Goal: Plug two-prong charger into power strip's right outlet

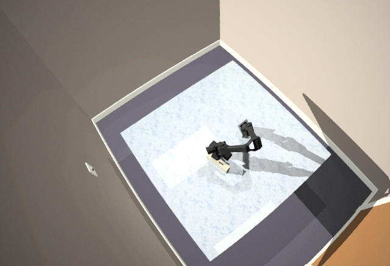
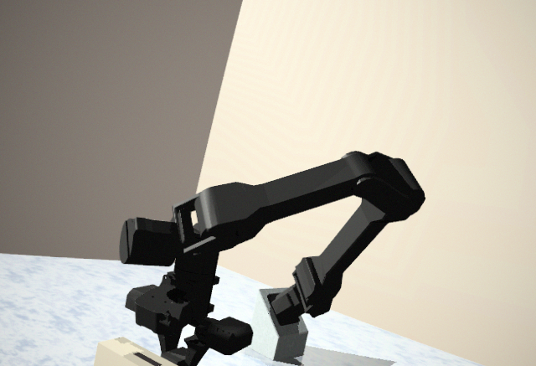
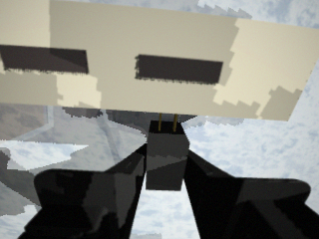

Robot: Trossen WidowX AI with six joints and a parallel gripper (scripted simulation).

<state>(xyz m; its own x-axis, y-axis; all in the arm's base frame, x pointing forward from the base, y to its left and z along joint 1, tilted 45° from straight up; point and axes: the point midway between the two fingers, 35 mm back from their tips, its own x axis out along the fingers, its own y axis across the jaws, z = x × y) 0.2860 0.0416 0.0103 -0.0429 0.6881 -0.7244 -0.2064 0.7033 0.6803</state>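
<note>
1. At the middle of the pale marbled bench (image 1: 195,106), the black end effector (image 3: 166,158) is clamped on the dark, boxy charger (image 3: 167,155), one finger (image 3: 127,174) pressed against each side of its body.

2. In the wrist view, two thin brass prongs (image 3: 167,122) stick out of the charger's front face, side by side, aimed at the cream power strip (image 3: 150,65).

3. The prong tips sit at the strip's near edge, just below its top face; whether they touch the casing cannot be told.

4. Two dark slot-shaped outlets mark that face: the left outlet (image 3: 45,58) runs off the frame edge, and the right outlet (image 3: 178,69) lies almost directly beyond the prongs, with a band of cream casing between.

5. From the side, the end effector (image 2: 183,348) points down at the strip (image 2: 125,353), only a corner of which shows at the bottom of the frame.

6. Behind it, the black arm (image 2: 302,188) rises to a bent elbow and drops to a pale grey base block (image 2: 264,327) standing on the bench.

7. From above, the arm (image 1: 239,147) stretches from its base to the strip (image 1: 217,163), throwing grey shadows across the bench.

8. A dark purple border (image 1: 333,193) frames the bench, with grey and beige walls behind.
</note>
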